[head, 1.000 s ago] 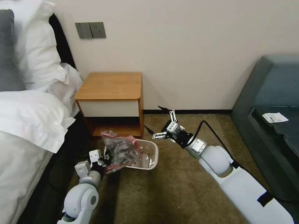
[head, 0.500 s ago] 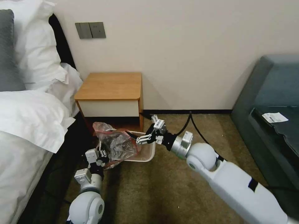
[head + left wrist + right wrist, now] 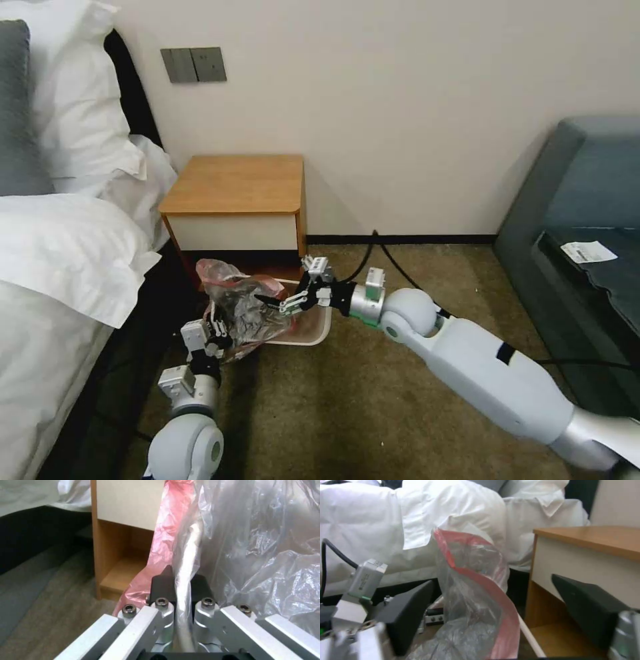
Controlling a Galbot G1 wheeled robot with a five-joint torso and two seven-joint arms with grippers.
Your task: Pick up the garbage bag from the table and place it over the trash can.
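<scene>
The garbage bag (image 3: 243, 310), crinkly grey plastic with a red edge band, stands bunched over the left side of the cream trash can (image 3: 325, 328) on the carpet, in front of the table (image 3: 233, 183). My left gripper (image 3: 213, 331) is shut on the bag's lower left part. In the left wrist view its fingers (image 3: 183, 576) pinch a fold of the bag (image 3: 266, 542) beside the red band. My right gripper (image 3: 280, 301) is open at the bag's right upper edge. In the right wrist view its fingers (image 3: 491, 581) straddle the bag (image 3: 470, 585), not touching it.
A bed with white pillows (image 3: 60, 247) is close on the left. A dark sofa (image 3: 580, 220) stands on the right. The wall runs behind the table, and a black cable (image 3: 380, 250) trails from my right wrist. Open carpet (image 3: 320, 407) lies in front of the trash can.
My right arm has swung left from beside the trash can, and its open gripper now reaches around the bag's upper edge. The bag and my left gripper have risen slightly.
</scene>
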